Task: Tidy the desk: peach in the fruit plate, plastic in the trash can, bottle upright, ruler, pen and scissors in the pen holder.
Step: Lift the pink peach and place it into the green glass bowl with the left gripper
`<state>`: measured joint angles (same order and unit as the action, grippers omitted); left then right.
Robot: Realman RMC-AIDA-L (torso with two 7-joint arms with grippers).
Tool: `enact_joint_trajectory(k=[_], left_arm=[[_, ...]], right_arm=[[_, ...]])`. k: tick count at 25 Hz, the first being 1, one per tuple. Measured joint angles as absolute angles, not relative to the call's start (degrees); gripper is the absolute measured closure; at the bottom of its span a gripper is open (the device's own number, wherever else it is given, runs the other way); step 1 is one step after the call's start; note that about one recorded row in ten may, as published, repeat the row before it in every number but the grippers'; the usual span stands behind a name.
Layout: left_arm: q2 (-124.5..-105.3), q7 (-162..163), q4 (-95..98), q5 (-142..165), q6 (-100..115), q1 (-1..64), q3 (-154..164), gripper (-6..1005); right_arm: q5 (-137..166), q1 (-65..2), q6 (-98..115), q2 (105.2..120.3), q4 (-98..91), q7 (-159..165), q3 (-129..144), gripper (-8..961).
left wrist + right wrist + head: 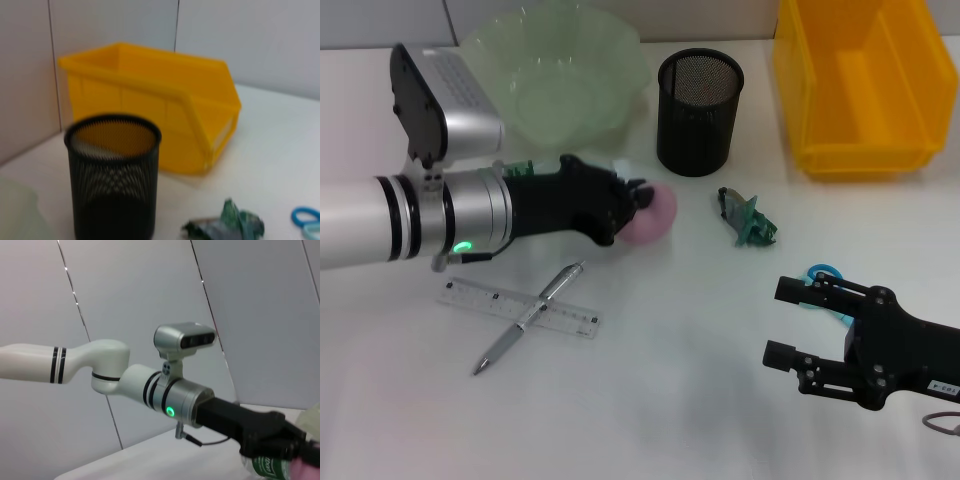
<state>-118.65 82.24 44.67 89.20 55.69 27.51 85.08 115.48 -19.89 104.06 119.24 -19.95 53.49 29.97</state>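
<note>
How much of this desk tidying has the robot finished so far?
Nothing looks put away yet. The left gripper is at the peach, beside the fruit plate. Ruler, pen, scissors and plastic lie on the desk; the pen holder looks empty. The right gripper hovers.

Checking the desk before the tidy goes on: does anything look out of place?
Yes. A pen lies crossed over the ruler on the table, crumpled plastic sits loose beside the mesh pen holder, and the left gripper is at the peach, still outside the fruit plate.
</note>
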Motion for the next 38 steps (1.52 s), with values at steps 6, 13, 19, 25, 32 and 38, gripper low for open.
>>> enact_joint_trajectory(k=[6,13,19,25,32,38], left_arm=[[-118.65,82.2,47.4,85.3,56.7,27.1,84.6,946],[-118.87,80.8,47.6,77.9,52.2,27.8,80.4,951],[-119.13,75.2,46.7,71.3,42.1,28.7,81.2,953],[-119.13,75.0,41.6,69.0,32.7,32.2,80.8,941],[-119.14,75.0,37.9,69.0,27.2,34.8,81.2,891],[-119.18,75.0,37.3,69.0,26.5,35.3,81.2,848]], right_arm=[[115.4,-20.1,104.1,119.27,-20.0,53.3,29.9,188],[115.3,-20.3,103.8,119.33,-19.8,53.3,29.8,189],[114.7,-20.7,102.7,119.41,-19.2,53.2,29.8,189],[114.5,-21.2,102.5,119.39,-18.6,53.2,29.8,189],[113.5,-21.5,101.6,119.35,-18.5,53.2,29.7,189],[113.2,-22.2,101.1,119.35,-18.5,53.2,29.7,189]])
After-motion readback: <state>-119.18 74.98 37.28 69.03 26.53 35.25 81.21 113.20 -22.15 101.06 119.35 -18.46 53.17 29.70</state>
